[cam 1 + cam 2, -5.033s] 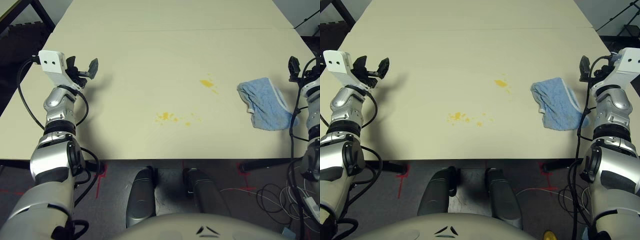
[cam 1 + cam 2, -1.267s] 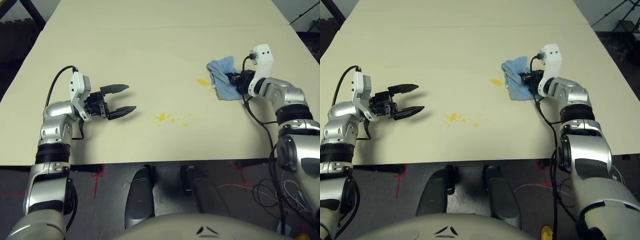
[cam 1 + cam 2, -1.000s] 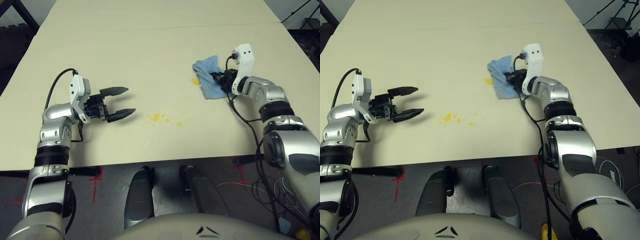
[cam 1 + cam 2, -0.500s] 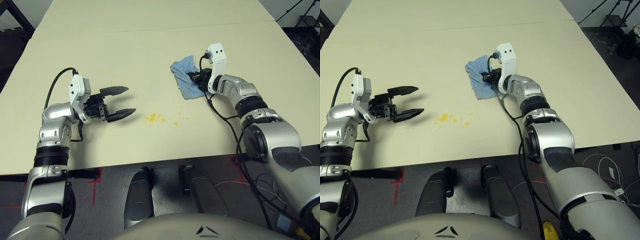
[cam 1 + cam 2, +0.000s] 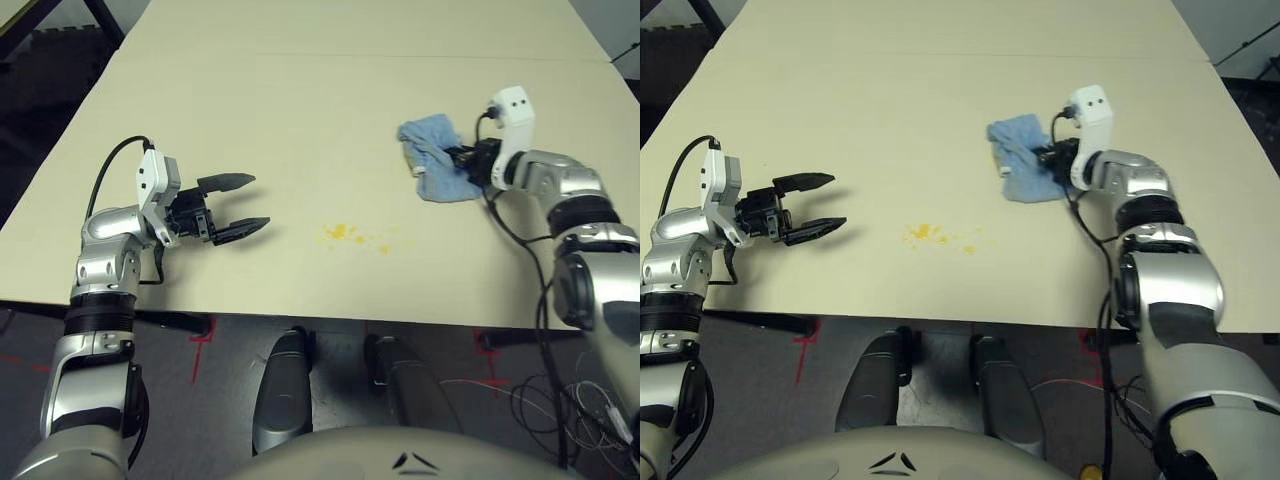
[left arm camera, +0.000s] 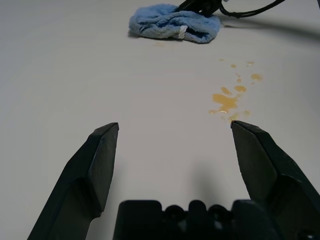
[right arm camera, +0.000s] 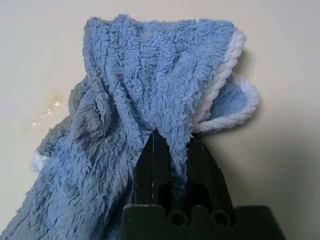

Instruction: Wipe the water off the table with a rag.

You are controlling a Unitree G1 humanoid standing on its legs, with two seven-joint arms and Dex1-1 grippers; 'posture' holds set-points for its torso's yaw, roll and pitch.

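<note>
- While the right tool (image 7: 172, 135) grips the rag (image 7: 155, 75) shut between two fingers, the left tool (image 5: 262, 208) stands wide over the bench (image 5: 300, 120).
- The rag is blue, fluffy and rumpled, its white hem curling into a loop.
- It lies on the bench at the right tool's nine o'clock; yellow-orange water (image 5: 340, 232) spots the bench toward the rag's seven-to-eight o'clock.

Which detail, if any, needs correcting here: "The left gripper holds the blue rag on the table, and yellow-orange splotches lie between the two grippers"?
The holder is wrong: the right gripper has the blue rag pinched between its fingers, as the right wrist view shows. The rest of the statement stands.
</note>
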